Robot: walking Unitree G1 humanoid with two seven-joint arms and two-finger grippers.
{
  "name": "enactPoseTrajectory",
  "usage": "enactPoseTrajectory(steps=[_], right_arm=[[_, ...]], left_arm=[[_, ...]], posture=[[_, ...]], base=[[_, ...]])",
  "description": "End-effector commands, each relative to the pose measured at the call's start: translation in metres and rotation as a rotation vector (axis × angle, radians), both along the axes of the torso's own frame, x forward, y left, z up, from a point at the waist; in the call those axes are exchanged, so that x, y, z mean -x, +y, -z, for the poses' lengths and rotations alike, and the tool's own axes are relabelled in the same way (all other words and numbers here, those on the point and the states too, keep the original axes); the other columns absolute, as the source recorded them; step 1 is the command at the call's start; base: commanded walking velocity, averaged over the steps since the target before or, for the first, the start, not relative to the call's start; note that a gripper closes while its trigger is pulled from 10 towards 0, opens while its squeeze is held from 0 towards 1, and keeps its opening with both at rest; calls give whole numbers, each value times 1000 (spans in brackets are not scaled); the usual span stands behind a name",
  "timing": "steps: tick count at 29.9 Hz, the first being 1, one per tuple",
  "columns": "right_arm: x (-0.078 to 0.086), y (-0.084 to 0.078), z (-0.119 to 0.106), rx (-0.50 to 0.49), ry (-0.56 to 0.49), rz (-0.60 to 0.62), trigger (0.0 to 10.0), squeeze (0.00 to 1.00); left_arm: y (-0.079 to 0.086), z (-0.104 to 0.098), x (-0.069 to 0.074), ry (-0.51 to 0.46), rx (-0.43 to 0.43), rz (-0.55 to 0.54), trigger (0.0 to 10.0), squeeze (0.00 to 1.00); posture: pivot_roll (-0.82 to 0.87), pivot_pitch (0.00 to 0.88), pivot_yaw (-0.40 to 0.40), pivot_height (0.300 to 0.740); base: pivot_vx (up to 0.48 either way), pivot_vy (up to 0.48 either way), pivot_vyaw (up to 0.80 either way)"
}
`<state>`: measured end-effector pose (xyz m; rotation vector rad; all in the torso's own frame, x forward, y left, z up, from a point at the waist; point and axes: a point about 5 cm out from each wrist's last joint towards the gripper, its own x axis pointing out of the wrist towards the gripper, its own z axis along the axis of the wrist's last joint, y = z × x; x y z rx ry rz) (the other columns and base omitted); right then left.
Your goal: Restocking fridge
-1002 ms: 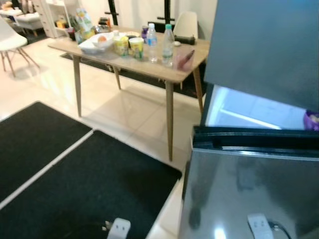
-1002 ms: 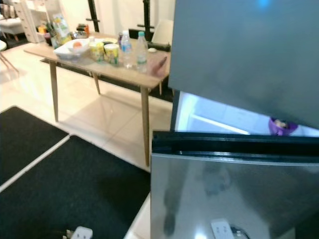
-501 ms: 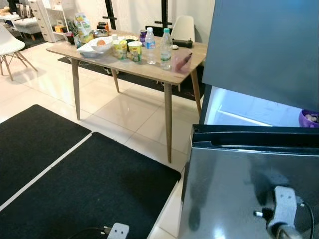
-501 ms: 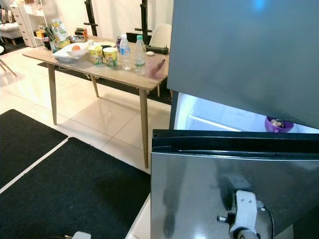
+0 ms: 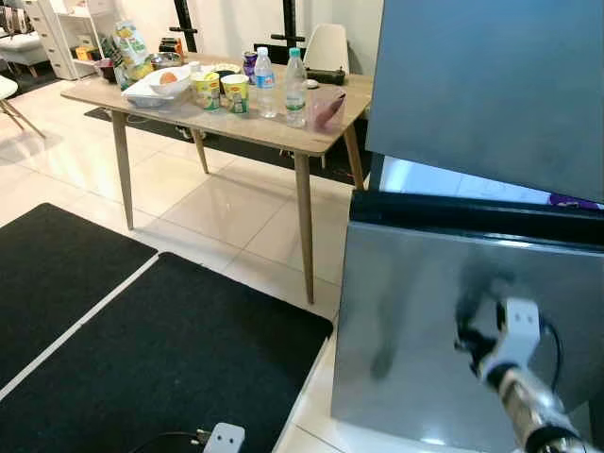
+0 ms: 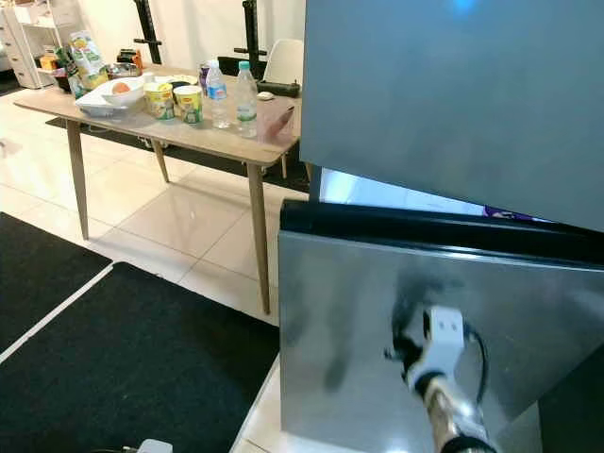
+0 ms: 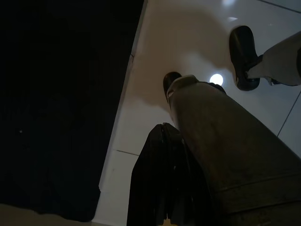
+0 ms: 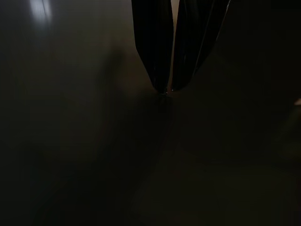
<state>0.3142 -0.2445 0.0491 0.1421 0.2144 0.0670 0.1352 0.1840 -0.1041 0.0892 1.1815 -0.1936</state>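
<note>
Two black mats (image 5: 142, 359) on pale tile, laden table (image 5: 311, 137), right gripper (image 8: 165, 89) fingers together against fridge door (image 5: 415, 311).

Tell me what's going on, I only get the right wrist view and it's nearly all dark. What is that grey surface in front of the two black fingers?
Observer: It is the steel lower fridge door. The right gripper, jaws together, has its tips against the door.
Operator: Is the fridge shut?
Observer: No, a lit gap shows between the lower door and the upper door.
Operator: Anything to restock with?
Observer: Two water bottles and yellow cups stand on a wooden table to the robot's left.
</note>
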Motion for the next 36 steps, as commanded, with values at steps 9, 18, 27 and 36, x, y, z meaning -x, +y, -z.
enactPoseTrajectory(steps=[9, 18, 27, 36], right_arm=[[-24, 6, -36, 57, -144, -34, 10000, 0], [5, 16, 11, 100, 49, -136, 10000, 0], [111, 2, 108, 209, 624, -39, 10000, 0], [188, -6, 142, 278, 919, -28, 10000, 0]], left_arm=[[-1, 1, 2, 4, 7, 1, 10000, 0], [-1, 1, 2, 4, 12, 2, 10000, 0], [-3, 0, 1, 4, 15, -1, 10000, 0], [-3, 0, 0, 2, 17, -1, 10000, 0]], posture=[[-61, 0, -5, 740], [-64, 0, -3, 740], [-63, 0, -3, 740], [-66, 0, 0, 740]], base=[[0, 0, 0], [0, 0, 0], [0, 0, 88], [0, 0, 771]])
